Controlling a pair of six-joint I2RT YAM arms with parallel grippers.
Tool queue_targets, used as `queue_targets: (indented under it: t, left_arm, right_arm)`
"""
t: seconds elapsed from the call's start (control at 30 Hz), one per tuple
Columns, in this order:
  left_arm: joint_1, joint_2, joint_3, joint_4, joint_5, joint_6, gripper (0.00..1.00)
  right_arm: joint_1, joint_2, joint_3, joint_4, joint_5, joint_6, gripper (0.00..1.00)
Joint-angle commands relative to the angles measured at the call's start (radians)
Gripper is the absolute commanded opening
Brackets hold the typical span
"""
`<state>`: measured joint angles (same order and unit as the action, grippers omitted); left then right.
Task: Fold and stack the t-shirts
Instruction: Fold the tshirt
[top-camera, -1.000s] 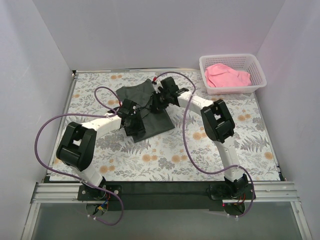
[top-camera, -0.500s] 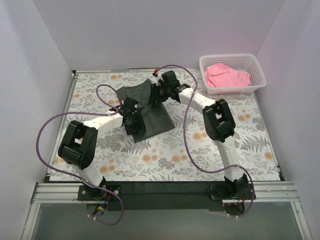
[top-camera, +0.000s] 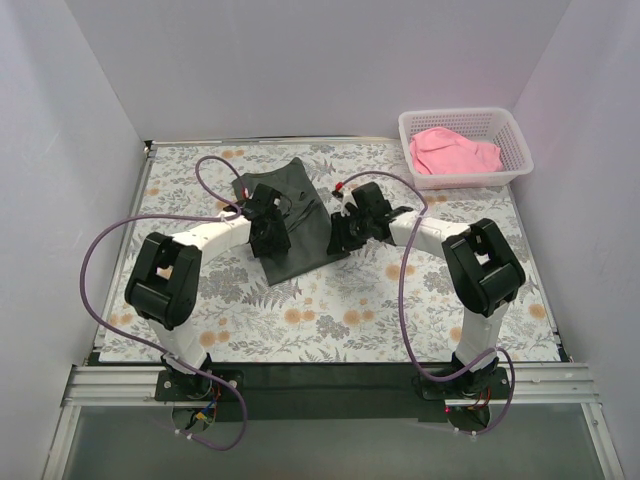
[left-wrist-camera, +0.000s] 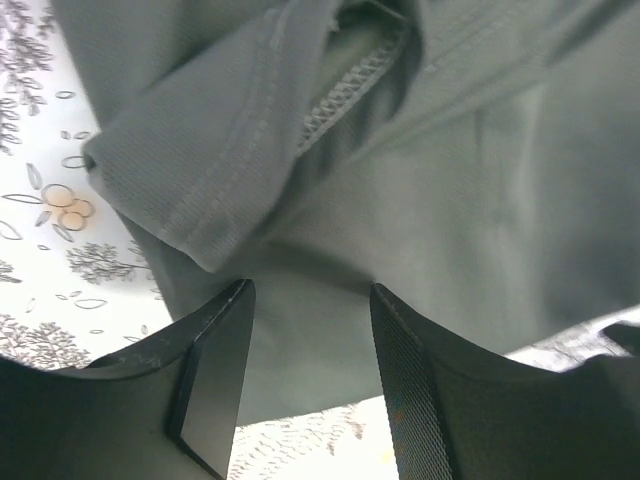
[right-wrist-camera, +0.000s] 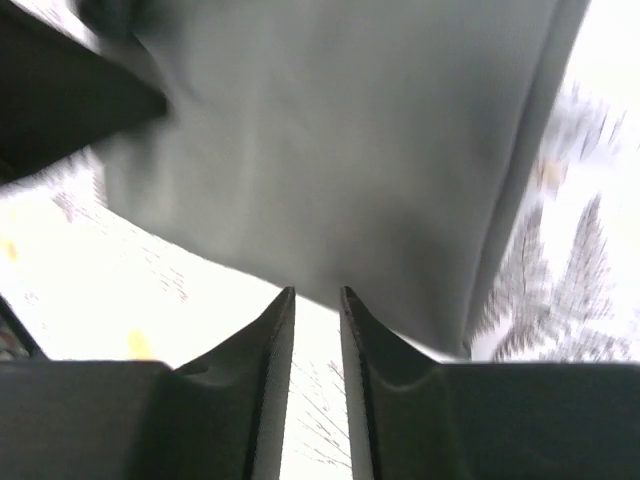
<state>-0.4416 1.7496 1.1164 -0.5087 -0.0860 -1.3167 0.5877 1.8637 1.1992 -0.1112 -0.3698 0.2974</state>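
- The dark grey t-shirt (top-camera: 300, 190) lies rumpled on the floral table (top-camera: 330, 310), left of centre toward the far side.
- The left gripper (left-wrist-camera: 310, 290) hangs over the shirt, its 2 fingers moderately wide with nothing between them.
- The right gripper (right-wrist-camera: 317, 292) is at the shirt's near right edge, narrowed to a slit and empty.
- The pink t-shirt (top-camera: 452, 150) lies crumpled in the white basket (top-camera: 470, 180) at far right.
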Motion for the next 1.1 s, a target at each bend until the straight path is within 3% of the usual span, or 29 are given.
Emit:
queue_targets:
  t: [0.0,0.27,0.67,0.87,1.07]
  left_arm:
    - [0.000,0.013,0.045,-0.011,-0.075,0.020,0.46]
    - [0.003,0.059,0.103,-0.014,-0.173,0.047,0.45]
    - [0.075,0.160,0.230,-0.010,-0.188,0.079,0.44]
    - [0.125,0.261,0.404,-0.022,-0.258,0.086,0.43]
    - [0.165,0.277,0.536,-0.057,-0.204,0.016,0.46]
  right_arm:
    - [0.001,-0.026,-0.075,0.067,-0.008,0.002,0.26]
    - [0.000,0.002,-0.141,0.094,0.012,-0.021,0.17]
    - [-0.014,0.003,-0.201,0.091,0.039,-0.037,0.13]
    - [-0.015,-0.046,-0.230,0.093,0.031,-0.035,0.13]
    - [-0.015,-0.121,-0.263,0.088,0.042,-0.034,0.13]
